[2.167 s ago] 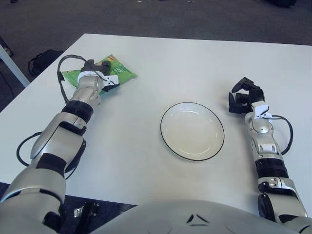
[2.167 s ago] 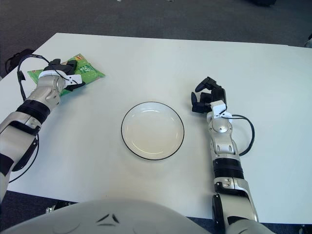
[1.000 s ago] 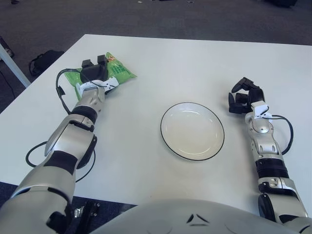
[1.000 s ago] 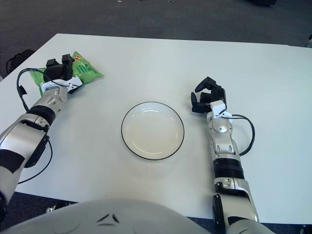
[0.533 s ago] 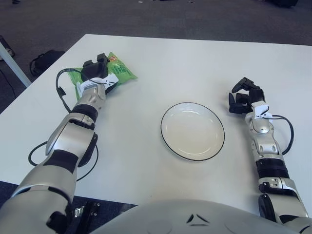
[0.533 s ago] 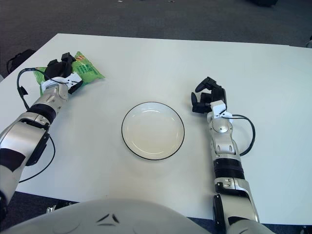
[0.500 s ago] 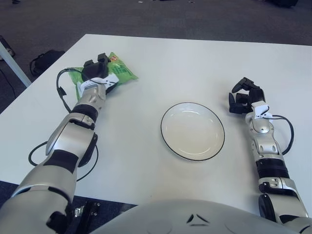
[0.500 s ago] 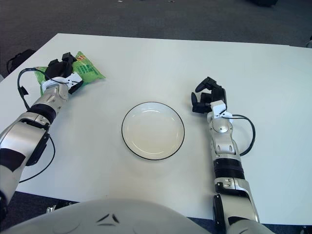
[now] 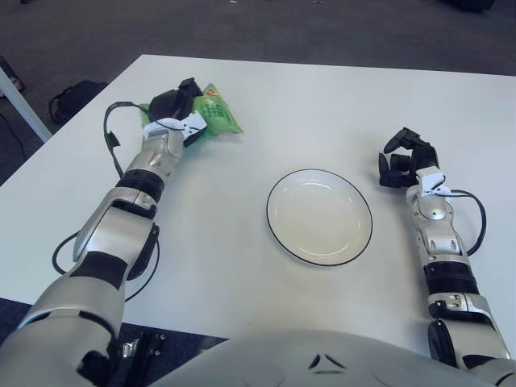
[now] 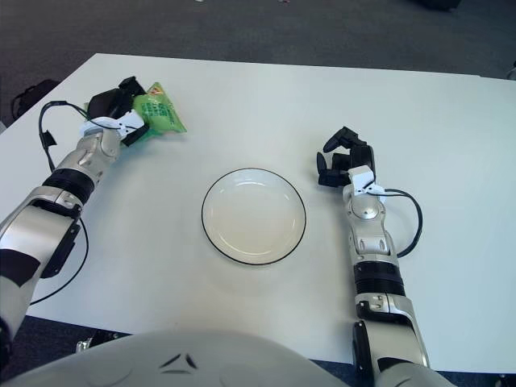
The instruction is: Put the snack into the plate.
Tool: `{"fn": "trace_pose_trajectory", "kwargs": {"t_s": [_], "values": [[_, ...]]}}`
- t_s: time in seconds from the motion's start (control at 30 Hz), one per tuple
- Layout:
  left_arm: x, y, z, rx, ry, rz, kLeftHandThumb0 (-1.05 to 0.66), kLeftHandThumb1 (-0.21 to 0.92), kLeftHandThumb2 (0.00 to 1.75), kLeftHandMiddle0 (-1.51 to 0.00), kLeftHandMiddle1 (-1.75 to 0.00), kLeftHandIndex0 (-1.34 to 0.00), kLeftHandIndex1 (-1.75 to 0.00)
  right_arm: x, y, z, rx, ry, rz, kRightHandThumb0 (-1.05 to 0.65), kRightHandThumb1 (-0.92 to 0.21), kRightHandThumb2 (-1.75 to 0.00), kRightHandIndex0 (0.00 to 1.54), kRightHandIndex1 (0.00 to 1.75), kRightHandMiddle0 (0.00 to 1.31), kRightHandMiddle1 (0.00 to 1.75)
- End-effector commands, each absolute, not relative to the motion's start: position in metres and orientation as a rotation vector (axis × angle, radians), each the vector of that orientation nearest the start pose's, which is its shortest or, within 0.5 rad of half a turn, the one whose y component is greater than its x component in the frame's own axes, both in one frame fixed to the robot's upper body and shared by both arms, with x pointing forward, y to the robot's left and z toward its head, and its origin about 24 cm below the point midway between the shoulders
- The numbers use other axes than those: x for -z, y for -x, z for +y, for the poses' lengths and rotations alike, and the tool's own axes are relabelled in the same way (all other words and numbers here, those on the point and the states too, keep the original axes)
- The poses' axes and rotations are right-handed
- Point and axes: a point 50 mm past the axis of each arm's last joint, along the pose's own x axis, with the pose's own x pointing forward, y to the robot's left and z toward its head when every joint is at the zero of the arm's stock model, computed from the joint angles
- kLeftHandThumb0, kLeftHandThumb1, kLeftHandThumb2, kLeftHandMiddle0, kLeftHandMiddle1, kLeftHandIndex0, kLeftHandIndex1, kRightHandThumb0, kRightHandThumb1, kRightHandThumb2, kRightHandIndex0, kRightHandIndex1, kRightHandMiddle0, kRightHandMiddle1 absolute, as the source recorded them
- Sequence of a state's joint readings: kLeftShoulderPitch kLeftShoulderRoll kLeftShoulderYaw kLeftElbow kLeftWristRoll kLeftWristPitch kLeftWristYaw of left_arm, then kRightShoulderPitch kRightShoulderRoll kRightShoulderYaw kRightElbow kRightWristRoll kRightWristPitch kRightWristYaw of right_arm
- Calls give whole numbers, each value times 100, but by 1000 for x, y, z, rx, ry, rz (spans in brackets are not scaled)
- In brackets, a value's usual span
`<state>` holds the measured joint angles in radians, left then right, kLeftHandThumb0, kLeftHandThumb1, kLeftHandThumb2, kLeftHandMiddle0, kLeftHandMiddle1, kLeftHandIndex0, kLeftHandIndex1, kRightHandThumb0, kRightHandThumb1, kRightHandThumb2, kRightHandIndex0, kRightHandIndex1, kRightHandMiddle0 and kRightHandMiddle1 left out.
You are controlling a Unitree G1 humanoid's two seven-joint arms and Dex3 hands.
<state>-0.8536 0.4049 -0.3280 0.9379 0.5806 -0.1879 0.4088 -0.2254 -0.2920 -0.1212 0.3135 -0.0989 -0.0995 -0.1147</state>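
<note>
A green snack bag [image 9: 214,116] lies at the far left of the white table, in my left hand [image 9: 173,107], whose fingers are closing around its left end. It also shows in the right eye view [image 10: 159,114]. A white plate with a dark rim [image 9: 319,216] lies empty at the table's middle, well to the right of the bag. My right hand [image 9: 405,160] rests parked on the table right of the plate, fingers curled, holding nothing.
The white table [image 9: 242,266] ends at its left edge just beyond my left arm. A black cable [image 9: 109,137] loops off my left wrist; another [image 9: 476,218] loops beside my right forearm. Dark carpet lies beyond the far edge.
My left hand is closing on the snack bag and has dragged it a little to the right, toward the plate. The right hand has not moved.
</note>
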Motion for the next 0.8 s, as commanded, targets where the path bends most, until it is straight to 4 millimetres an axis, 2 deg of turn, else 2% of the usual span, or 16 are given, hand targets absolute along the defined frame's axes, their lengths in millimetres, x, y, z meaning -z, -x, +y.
{"fn": "trace_pose_trajectory", "kwargs": {"t_s": [0.0, 0.43, 0.63, 0.77], "values": [[-138, -388, 174, -123, -1121, -375, 0, -5, 166, -94, -154, -67, -175, -25, -280, -237, 200, 376, 126, -51, -26, -139, 127, 175, 66, 175], [-173, -382, 151, -94, -1076, -639, 0, -4, 168, -91, -162, -66, -175, -23, -280, -238, 195, 364, 131, -50, -26, -139, 126, 175, 66, 175], [-188, -372, 134, -73, -1073, -744, 0, -6, 172, -91, -166, -67, -175, -22, -280, -238, 193, 368, 130, -50, -26, -138, 126, 175, 66, 175], [-200, -357, 119, -35, -1057, -813, 0, -8, 174, -92, -167, -69, -175, -22, -280, -238, 192, 369, 129, -50, -26, -138, 126, 175, 66, 175]]}}
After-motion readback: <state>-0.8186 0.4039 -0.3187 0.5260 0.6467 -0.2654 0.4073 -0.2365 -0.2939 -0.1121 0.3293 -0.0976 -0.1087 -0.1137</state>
